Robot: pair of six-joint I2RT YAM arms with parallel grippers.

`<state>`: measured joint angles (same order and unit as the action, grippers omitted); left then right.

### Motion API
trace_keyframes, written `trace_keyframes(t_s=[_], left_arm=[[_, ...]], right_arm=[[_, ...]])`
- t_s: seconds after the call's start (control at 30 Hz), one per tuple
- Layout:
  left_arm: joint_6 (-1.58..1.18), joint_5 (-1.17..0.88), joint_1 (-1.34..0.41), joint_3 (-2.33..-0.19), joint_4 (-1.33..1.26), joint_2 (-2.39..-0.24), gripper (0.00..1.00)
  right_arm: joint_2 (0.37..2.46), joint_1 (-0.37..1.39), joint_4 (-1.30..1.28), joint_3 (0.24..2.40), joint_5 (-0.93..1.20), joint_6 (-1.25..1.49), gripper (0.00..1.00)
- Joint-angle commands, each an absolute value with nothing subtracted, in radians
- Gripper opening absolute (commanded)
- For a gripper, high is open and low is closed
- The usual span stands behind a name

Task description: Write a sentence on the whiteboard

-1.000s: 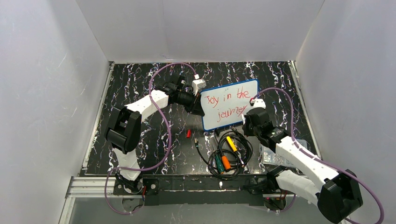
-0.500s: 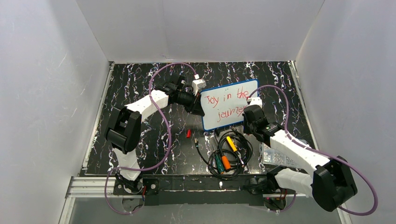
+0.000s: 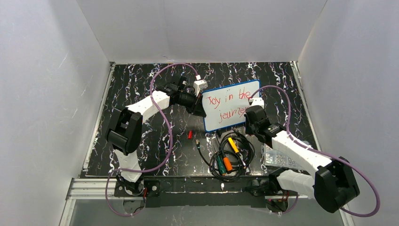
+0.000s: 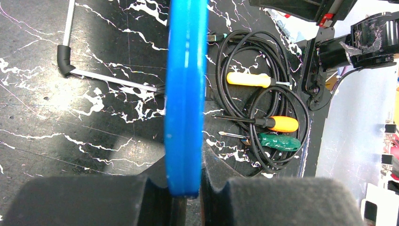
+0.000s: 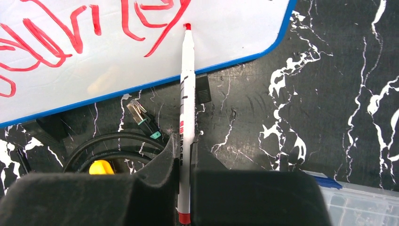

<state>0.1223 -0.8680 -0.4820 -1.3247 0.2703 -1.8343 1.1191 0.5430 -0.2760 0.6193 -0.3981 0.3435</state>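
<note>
Over the last second your right arm has drawn its elbow in toward the table and slid its wrist a little further over the end of the lower line; in the last half-second it has barely shifted, which reads as a closing stroke and not a new word. The red marker [image 5: 187, 94] has its tip just right of the last letter's long tail stroke; you cannot tell whether it presses or only just touches. The right gripper [image 5: 186, 160] is clamped on the barrel, the red end cap showing at the back; the dark print along the barrel is too small to read. The whiteboard [image 5: 244, 28] sits askew at the middle of the black marbled table [image 3: 136, 80], toward the far side. The sentence [image 3: 229, 97] reads "Joy in the" above "journey", though from above the wrist hides the final letter. The left gripper [image 4: 186, 188] pinches the blue rim at the board's left edge, steadying it. The writing looks all but done; lifting the tip clear is probably what remains. Just near of the board lie a coiled black cable [image 5: 113, 137] and screwdrivers [image 4: 277, 123] with yellow, orange and green handles; a clear plastic box [image 5: 362, 200] sits to the right.
</note>
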Motion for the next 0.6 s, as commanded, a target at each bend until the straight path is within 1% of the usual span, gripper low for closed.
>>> trace_keyframes(t_s=[0.0, 0.1, 0.3, 0.57], left_arm=[[0.137, -0.892, -0.486, -1.358, 0.281, -1.777, 0.00], [0.136, -0.890, -0.485, -1.360, 0.285, -1.784, 0.01], [0.133, -0.879, -0.483, -1.355, 0.288, -1.784, 0.17], [0.126, -0.871, -0.483, -1.337, 0.289, -1.775, 0.38]], right_arm=[[1.049, 0.536, -0.301, 0.651, -0.453, 0.352, 0.01], [0.967, 0.537, -0.350, 0.660, -0.514, 0.362, 0.01], [0.839, 0.537, -0.375, 0.662, -0.555, 0.365, 0.01], [0.817, 0.537, -0.373, 0.661, -0.544, 0.364, 0.01]])
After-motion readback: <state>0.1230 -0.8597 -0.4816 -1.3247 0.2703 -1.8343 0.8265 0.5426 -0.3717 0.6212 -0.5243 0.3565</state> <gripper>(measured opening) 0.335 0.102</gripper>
